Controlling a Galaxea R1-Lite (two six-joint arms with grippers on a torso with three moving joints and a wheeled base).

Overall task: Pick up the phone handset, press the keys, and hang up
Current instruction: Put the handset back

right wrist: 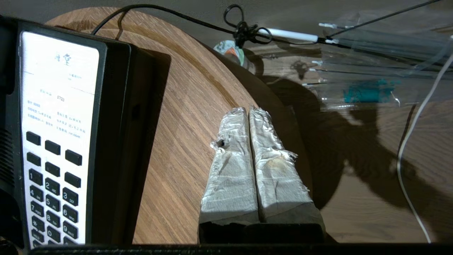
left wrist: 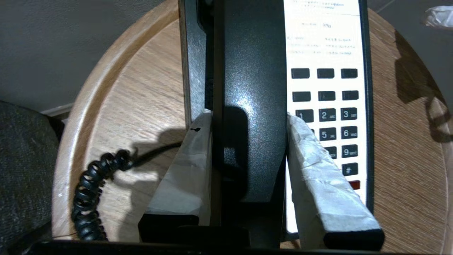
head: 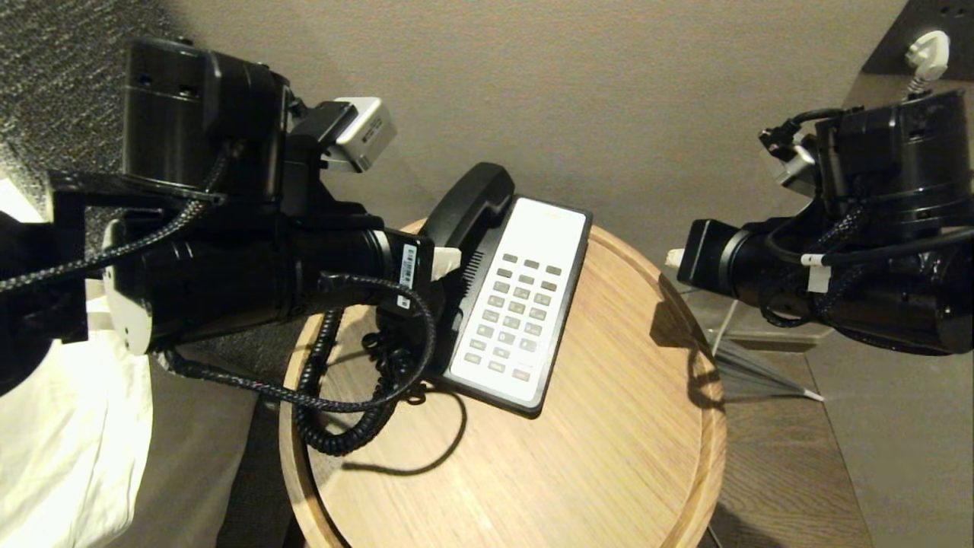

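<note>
The left arm hides the lower half of the long black plastic phone handset (head: 466, 204) in the head view. The small print on the black-and-white phone base (right wrist: 58, 117) is too tiny to read; only key numbers like 2, 3, 5, 6 and 9 show. The handset sits between the taped fingers (left wrist: 187, 170) of the left pincer (left wrist: 249, 118), which pinches it over the base on the round wooden tabletop (head: 609, 426). Its black coiled cord (left wrist: 90, 191) hangs beside. The right pincer (right wrist: 248, 111) is pressed together over the tabletop's edge.

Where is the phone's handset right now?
In the head view the phone handset lies along the left side of the phone base on the round wooden table, clamped by the left gripper.
</note>
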